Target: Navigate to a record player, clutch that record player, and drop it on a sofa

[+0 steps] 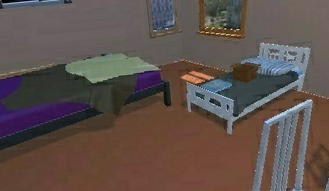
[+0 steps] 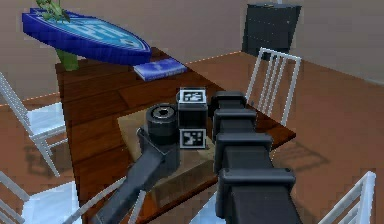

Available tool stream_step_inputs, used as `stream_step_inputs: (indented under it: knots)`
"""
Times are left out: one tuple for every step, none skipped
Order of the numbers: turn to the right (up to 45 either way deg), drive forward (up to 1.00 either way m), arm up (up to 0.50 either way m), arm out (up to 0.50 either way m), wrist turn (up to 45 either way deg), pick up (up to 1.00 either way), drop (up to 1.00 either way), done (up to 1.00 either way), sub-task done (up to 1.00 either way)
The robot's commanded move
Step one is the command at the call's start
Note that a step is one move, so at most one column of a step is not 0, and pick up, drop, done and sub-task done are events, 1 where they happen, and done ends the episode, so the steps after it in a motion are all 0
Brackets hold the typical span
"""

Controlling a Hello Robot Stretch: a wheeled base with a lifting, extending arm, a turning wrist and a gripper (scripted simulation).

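My arm, a dark bar, reaches out over a dark wooden table in the arm side view. Two white marker squares stand at its far end. Left of them is the gripper, with its dark round body and fingers pointing down to the left. A flat tan box-like thing lies on the table right under and behind the gripper. I cannot tell whether the gripper holds anything.
A blue oval board, a green plant and a blue flat thing sit farther out on the table. White chairs flank it. Ahead stand a purple bed, a small white bed and white chairs.
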Motion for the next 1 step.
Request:
stream_step_inputs:
  knots:
    - [0.0,0.00,0.00,0.00,45.0,0.00,0.00,0.00,0.00]
